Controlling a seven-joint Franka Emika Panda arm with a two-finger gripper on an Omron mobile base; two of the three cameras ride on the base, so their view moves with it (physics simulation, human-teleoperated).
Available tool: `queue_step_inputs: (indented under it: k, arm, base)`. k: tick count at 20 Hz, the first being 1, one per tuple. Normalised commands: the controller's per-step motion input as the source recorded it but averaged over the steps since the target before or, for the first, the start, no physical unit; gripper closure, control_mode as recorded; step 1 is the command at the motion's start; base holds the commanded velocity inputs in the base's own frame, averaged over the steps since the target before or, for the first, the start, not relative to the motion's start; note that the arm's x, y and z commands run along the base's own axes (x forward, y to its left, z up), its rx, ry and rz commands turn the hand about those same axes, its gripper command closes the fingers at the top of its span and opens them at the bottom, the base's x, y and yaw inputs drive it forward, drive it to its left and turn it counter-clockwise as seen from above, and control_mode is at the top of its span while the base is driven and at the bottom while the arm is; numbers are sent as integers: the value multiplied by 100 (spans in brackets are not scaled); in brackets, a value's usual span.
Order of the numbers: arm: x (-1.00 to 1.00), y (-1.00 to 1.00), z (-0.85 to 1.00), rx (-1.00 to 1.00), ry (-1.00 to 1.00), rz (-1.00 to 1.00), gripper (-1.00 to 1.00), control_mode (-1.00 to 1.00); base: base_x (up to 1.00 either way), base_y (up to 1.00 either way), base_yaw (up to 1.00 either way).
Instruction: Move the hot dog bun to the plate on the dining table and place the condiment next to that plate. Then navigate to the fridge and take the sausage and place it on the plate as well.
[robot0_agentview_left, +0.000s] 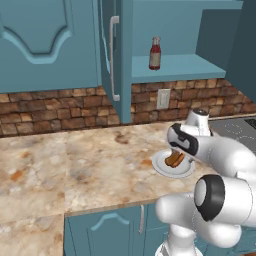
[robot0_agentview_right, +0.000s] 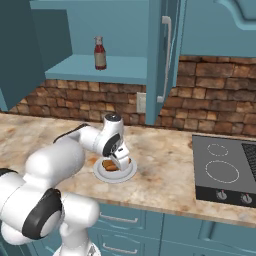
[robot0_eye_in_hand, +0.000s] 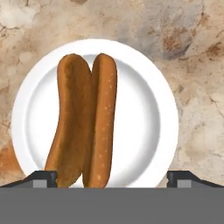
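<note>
1. On a white plate (robot0_eye_in_hand: 148, 109) lying on the marbled bench (robot0_agentview_left: 75, 160) rests the hot dog bun (robot0_eye_in_hand: 85, 122), two brown halves side by side, running lengthwise toward the camera in the hand view.
2. Directly above it hangs the pincer (robot0_eye_in_hand: 112, 179), its two dark tips (robot0_eye_in_hand: 43, 178) well apart, one near each side of the plate's rim and nothing between them yet; the bun sits off-centre, toward the left tip.
3. The step in hand appears to be the first pick: lifting the bun for the move to the dining table.
4. To do it well, the robot would likely shift the pincer sideways until the bun sits midway between the tips, then descend straight down.
5. The tips should straddle both halves across their narrow width, near the middle of the length, so the bun lifts level rather than drooping at one end.
6. The descent should stop short of the plate, since pressing on it could skid or tip it on the bench.
7. Closing should be gentle; the bun looks soft, and the halves may splay or slip apart if squeezed hard.
8. Farther off, the condiment bottle (robot0_agentview_left: 155, 53) stands upright on the open cabinet shelf (robot0_agentview_left: 175, 67) above the brick backsplash (robot0_agentview_left: 60, 110), untouched, and the stovetop (robot0_agentview_right: 225, 170) lies along the bench to the robot's right.
</note>
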Motion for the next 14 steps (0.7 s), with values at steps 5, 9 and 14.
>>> queue_step_inputs:
  k: [5,9,14]
  arm:
    - [37,0,-20,3,0,-9,-100,-100]
    - [34,0,-19,3,0,-8,-100,-100]
    - [2,0,-29,2,0,-7,-100,-100]
  base:
    - [0,0,0]
    - [0,0,0]
    - [0,0,0]
